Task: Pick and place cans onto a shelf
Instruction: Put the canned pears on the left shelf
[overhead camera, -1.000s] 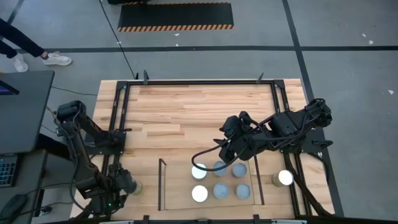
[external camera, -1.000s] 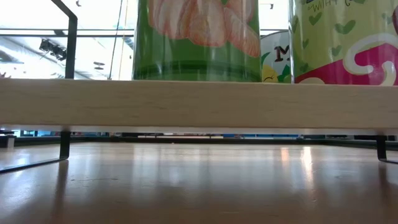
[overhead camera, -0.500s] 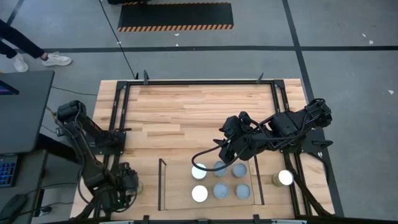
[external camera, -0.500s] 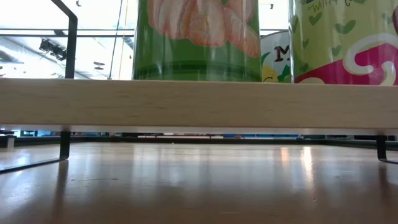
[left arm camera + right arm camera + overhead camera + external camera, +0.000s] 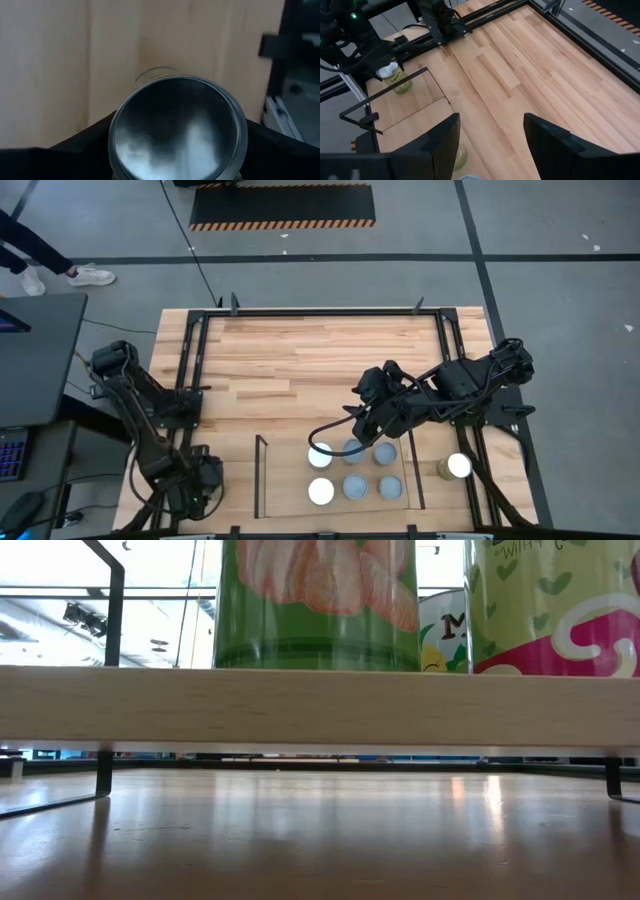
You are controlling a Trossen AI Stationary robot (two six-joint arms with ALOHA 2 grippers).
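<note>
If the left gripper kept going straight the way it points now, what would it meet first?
The can directly ahead: its round top fills the gap between the left gripper jaws, which sit on either side of it. Whether they already touch it is unclear.

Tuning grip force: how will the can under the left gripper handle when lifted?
The can at the left gripper shows a shiny metal lid: probably rigid, unlikely to crush. Being round and smooth, it may slip or roll if dropped. Right gripper waits by the shelf.
</note>
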